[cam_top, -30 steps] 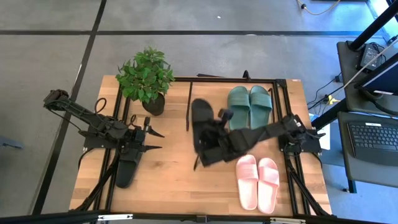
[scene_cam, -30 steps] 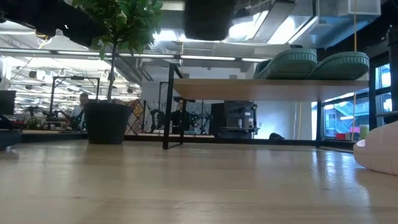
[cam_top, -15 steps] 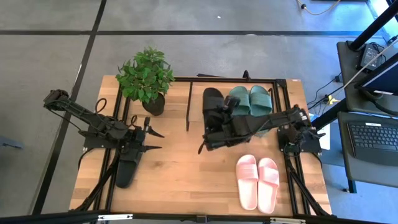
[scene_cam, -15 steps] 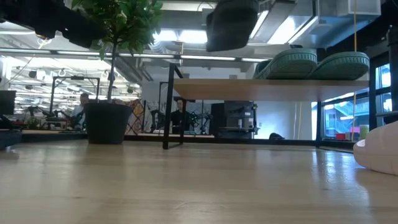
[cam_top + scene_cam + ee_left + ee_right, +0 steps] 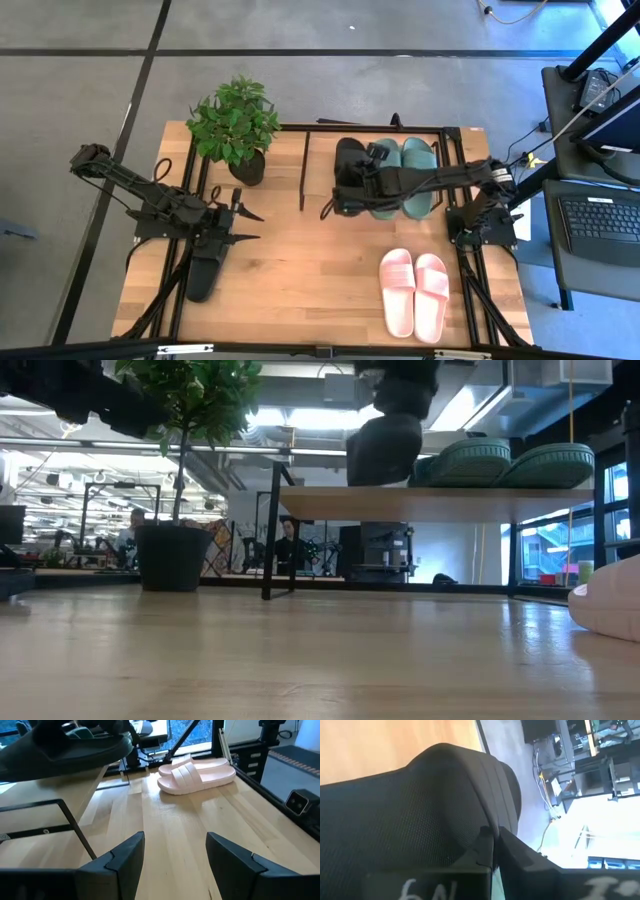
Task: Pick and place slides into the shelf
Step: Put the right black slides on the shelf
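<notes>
Swung across since a second ago from mid-counter onto the shelf (image 5: pixel 318 160): right hand (image 5: pixel 348 190) and its black slide (image 5: pixel 349 165), now over the top board just beside the green pair (image 5: pixel 402 170), on the side toward the plant (image 5: pixel 236 125). Clenched tight on that black slide, fingers pinching its strap, as seen up close in the right wrist view, where the slide (image 5: pixel 420 810) fills most of the frame. Seen from the low view as a dark shape (image 5: pixel 385 450) sitting at the board's level, touching or nearly touching it; cannot tell which. Green pair (image 5: pixel 505 463) lying side by side on the board, toes pointing away from the counter's near edge. Pink pair (image 5: pixel 415 290) resting on the counter (image 5: pixel 290 280) in front of the shelf, well apart from the green ones; also visible in the left wrist view (image 5: pixel 196 774). Second black slide (image 5: pixel 203 272) lying on the counter's left part, near the left hand (image 5: pixel 247 225). Left hand released, fingers (image 5: pixel 125 855) half open over bare wood, grasping nothing, parked just above that slide's end. Potted plant standing at the counter's far left corner, beside the shelf's black frame. Unchanged over that second: left arm, pink pair, green pair, plant. Beyond the counter, in the low view, a person (image 5: pixel 290 545) far off in the room.
</notes>
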